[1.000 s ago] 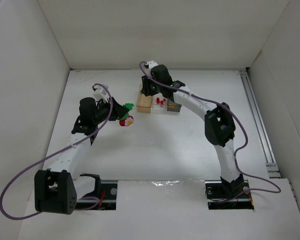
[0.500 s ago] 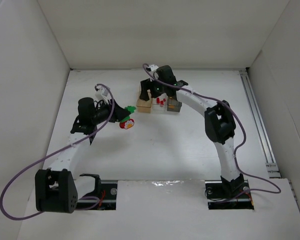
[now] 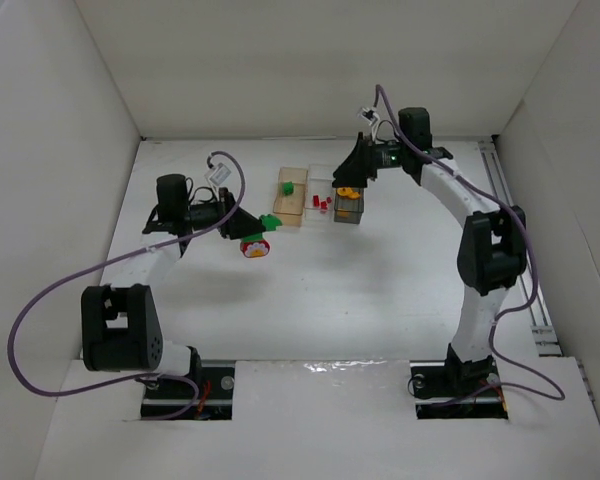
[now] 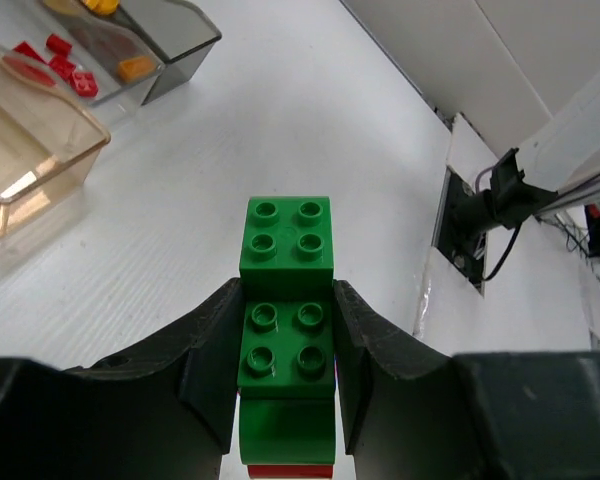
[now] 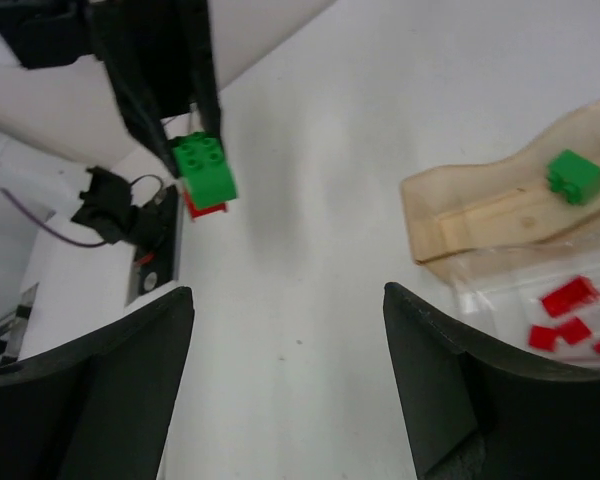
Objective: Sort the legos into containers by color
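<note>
Your right gripper (image 5: 288, 350) has swung clear, fingers apart and empty, leaving a small green brick (image 5: 574, 176) in the amber container (image 5: 430, 200), so the larger green brick (image 4: 285, 250) clamped in your left gripper (image 4: 285, 345), just short of the boxes, belongs there next.

A green studded plastic brick (image 4: 285, 300) sits clamped between the left fingers (image 4: 212, 350), with a red-and-yellow piece (image 3: 253, 246) just beside it. The amber translucent box (image 3: 288, 218) holds one small green brick (image 3: 289, 187). The clear box (image 3: 322, 220) holds red bits (image 3: 321, 203), and the dark grey box (image 3: 349, 216) holds orange ones (image 3: 349, 191).
</note>
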### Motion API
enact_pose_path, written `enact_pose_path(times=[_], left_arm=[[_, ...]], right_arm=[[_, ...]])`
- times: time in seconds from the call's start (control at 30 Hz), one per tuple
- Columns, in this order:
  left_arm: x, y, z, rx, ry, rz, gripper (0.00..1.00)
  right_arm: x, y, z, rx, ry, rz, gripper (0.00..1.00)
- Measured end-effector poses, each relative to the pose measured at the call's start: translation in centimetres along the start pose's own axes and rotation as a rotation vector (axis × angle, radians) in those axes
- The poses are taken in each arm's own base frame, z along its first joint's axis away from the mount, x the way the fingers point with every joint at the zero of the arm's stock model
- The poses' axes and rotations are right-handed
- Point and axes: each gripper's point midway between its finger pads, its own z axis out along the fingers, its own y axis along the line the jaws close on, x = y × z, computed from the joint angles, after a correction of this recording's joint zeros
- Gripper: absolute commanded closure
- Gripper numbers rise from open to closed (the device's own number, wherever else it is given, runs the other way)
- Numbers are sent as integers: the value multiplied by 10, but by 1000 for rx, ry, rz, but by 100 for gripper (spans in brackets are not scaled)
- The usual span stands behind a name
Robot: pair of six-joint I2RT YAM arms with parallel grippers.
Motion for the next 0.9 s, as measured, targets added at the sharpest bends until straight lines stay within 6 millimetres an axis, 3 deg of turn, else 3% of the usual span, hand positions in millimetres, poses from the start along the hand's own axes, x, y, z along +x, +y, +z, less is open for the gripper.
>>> enact_pose_path(times=[0.17,0.3,0.33,0.6,0.9], left_arm=[[-8,-10,6,51,44,82,100],[-2,-12,6,58,66,97,100],[0,-12,6,60,71,100,100],[7,-31,14,128,128,180,100],[20,-38,16,160,165,214,100]], right_arm=[[13,58,34,-139,61,-43,16],[32,92,62,-208,127,-84,0],[36,97,66,-214,140,-93,0],[61,97,68,-177,214,-116,1],[84,123,84,-218,307,-161,5]])
